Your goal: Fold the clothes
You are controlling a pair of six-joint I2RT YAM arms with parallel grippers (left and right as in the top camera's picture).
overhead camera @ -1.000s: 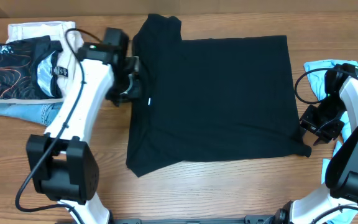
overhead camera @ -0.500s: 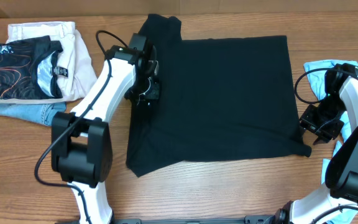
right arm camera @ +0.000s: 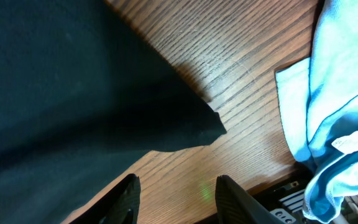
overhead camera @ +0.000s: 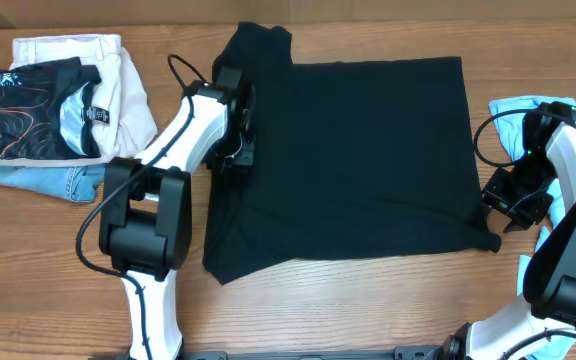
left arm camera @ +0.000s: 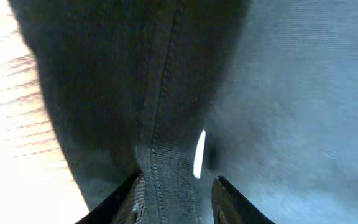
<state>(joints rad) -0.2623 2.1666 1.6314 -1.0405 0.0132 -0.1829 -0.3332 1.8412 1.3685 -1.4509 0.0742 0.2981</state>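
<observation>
Clothes [overhead camera: 358, 160] lie spread flat mid-desk [overhead camera: 348, 310], long axis left to right, with one sleeve [overhead camera: 258, 45] poking out at the far left.

Left tool [overhead camera: 236, 150] sits right on the garment's left edge, about halfway along it. In the left wrist view the tool [left arm camera: 178, 202] straddles a stitched seam [left arm camera: 160, 124], which runs straight away from it between the two fingers. The jaws are partway apart with cloth between them; we cannot tell if they are pinching it or just resting over it.

Right tool [overhead camera: 513, 205] is at the opposite side, just off the near right corner [right arm camera: 210, 127] of the cloth. It hangs over bare desk, jaws partway apart, nothing in them. A light blue garment [right arm camera: 347, 93] lies further right of it, apart from the black cloth.

Our judgement: the left arm is the nearer one. The cloth extends rightward from its tool, so a fold would carry the left edge to the right across the long axis. The right tool would first have to move down to reach the corner.
</observation>
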